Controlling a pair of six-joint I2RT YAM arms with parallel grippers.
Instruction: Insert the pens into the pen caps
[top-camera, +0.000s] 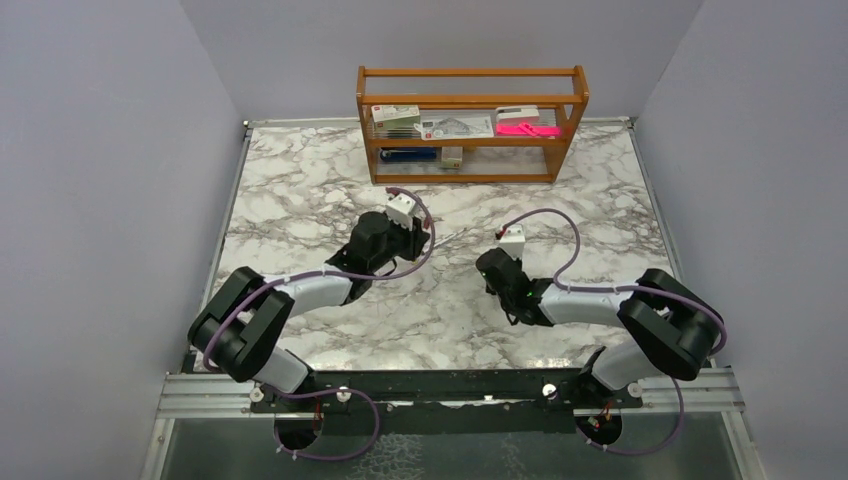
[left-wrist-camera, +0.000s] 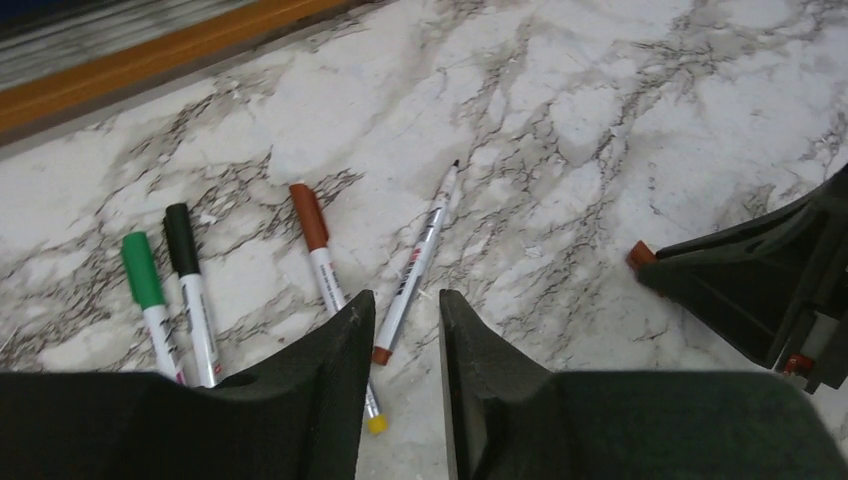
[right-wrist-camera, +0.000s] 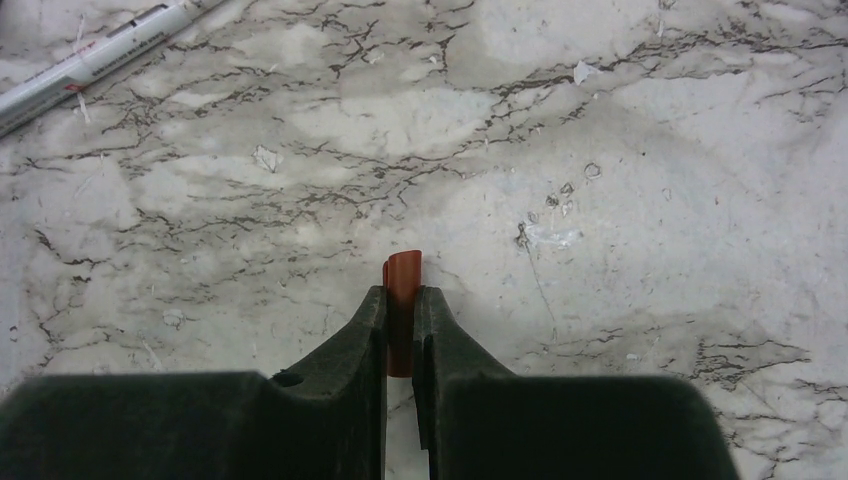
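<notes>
Red-brown tubular pen cap (right-wrist-camera: 403, 278), veined marble (right-wrist-camera: 620, 120)

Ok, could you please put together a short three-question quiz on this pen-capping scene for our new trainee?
1. Multiple choice: what does the right claw hold? A) a green cap B) a red-brown cap C) a whole pen
2. True or false: the left claw is shut on the uncapped pen.
3. Fill in: in the left wrist view, ___ pens wear caps.

Key: 1 B. 2 False, the left claw is open. 3 Three: the green-capped pen, the black-capped pen and the red-brown-capped pen.
</notes>
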